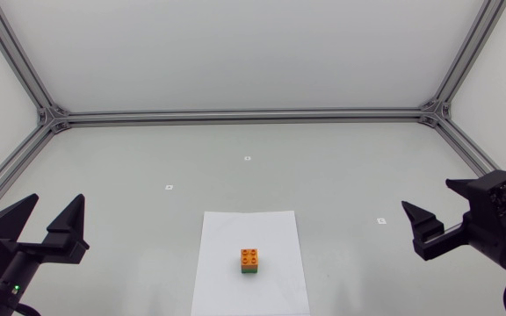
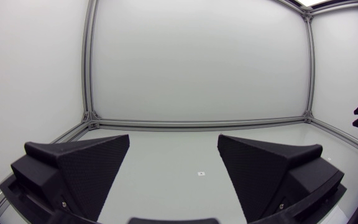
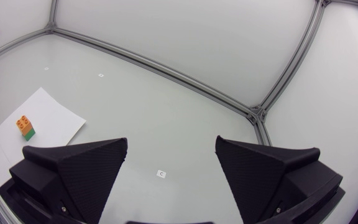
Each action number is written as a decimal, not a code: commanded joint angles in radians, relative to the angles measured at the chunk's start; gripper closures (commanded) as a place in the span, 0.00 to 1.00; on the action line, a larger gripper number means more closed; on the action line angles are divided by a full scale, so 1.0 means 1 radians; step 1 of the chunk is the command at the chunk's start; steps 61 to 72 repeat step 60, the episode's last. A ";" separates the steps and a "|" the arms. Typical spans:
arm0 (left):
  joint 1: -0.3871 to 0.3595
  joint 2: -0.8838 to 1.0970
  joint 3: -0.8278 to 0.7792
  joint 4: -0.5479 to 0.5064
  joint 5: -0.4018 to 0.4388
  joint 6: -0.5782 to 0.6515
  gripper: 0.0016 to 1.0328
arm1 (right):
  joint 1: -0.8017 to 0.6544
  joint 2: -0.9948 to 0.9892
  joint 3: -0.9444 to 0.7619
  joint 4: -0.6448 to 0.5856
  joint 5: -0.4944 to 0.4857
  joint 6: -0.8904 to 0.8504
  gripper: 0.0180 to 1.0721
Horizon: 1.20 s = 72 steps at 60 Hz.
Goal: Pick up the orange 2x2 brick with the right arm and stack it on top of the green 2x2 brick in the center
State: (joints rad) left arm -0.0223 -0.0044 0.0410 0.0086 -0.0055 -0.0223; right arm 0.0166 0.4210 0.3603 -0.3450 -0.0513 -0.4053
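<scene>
The orange 2x2 brick (image 1: 250,256) sits stacked on the green 2x2 brick (image 1: 250,270) on a white paper sheet (image 1: 275,230) at the table's middle front. The right wrist view shows the same orange brick (image 3: 23,123) on the green brick (image 3: 28,134), far off to the side of my right gripper (image 3: 171,158). My right gripper (image 1: 437,209) hangs open at the right side, well away from the stack, holding nothing. My left gripper (image 1: 48,217) stands open at the left front, also empty. Nothing lies between the fingers of the left gripper (image 2: 174,155) in its own view.
An aluminium frame (image 1: 244,115) runs along the table's back and sides. Small white markers (image 1: 247,159) (image 1: 169,187) (image 1: 380,220) lie on the grey tabletop. The paper sheet (image 3: 48,112) reaches to the front edge.
</scene>
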 commanded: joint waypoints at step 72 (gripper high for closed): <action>0.004 -0.008 -0.041 -0.015 0.004 0.013 0.04 | -0.017 -0.421 -0.360 0.345 0.051 0.405 0.04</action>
